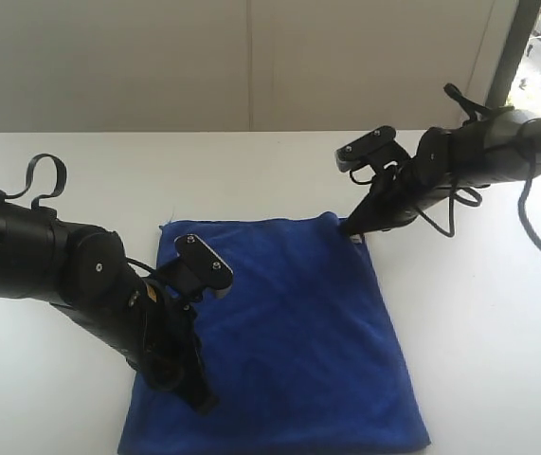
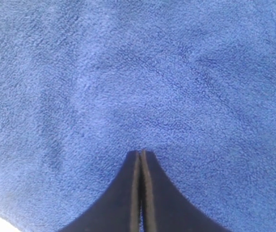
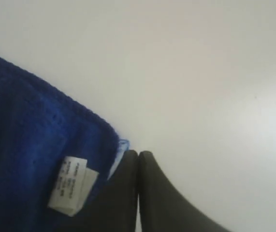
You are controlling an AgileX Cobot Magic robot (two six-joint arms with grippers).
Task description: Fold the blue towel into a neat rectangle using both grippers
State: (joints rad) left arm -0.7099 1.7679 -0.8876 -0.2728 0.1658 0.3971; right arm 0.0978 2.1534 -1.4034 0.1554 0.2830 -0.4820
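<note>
– Towel (image 1: pixel 294 322) lies flat on the table (image 1: pixel 478 313). Jaws?
– Both closed, empty: left gripper (image 2: pixel 141 153) over its left side, right gripper (image 3: pixel 138 153) beside the corner with the tag (image 3: pixel 72 184).
– Advice?
– Open wide first, pinch matching corners, lift evenly together.

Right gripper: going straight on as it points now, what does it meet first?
Probably the white table, just off the blue towel's labelled corner; the right gripper seems nearly touching.

A blue towel (image 1: pixel 298 322) (white label (image 3: pixel 72 191) at one corner) is laid flat beneath the left gripper (image 1: pixel 204 402), whose jaws are pressed together. Its labelled corner is found just beside the closed right gripper (image 1: pixel 350 228).
</note>
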